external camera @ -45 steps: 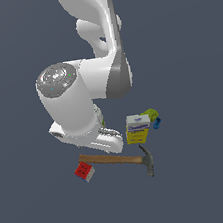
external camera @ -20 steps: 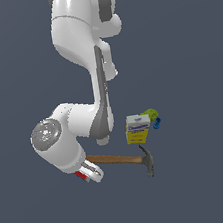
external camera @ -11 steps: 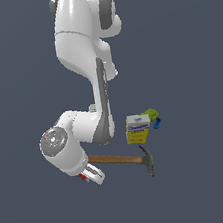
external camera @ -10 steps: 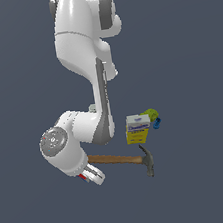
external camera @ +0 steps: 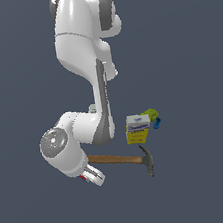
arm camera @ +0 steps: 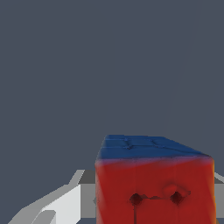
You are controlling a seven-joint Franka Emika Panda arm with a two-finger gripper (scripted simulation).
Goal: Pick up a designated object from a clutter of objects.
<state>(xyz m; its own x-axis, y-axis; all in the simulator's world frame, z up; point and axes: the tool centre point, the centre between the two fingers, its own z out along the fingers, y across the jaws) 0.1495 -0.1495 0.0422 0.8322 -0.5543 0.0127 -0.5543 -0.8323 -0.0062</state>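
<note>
Arm barely shifted; end effector point(external camera: 91, 177) pinches cube point(arm camera: 154, 183), hammer point(external camera: 121, 159) beside.

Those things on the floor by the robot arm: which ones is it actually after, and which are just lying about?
Part of the job:
- puzzle cube, red and blue, right at the gripper; almost hidden in the exterior view

Just lying about:
- hammer, wooden handle
- yellow-and-blue box
- green-blue item behind the box
</note>
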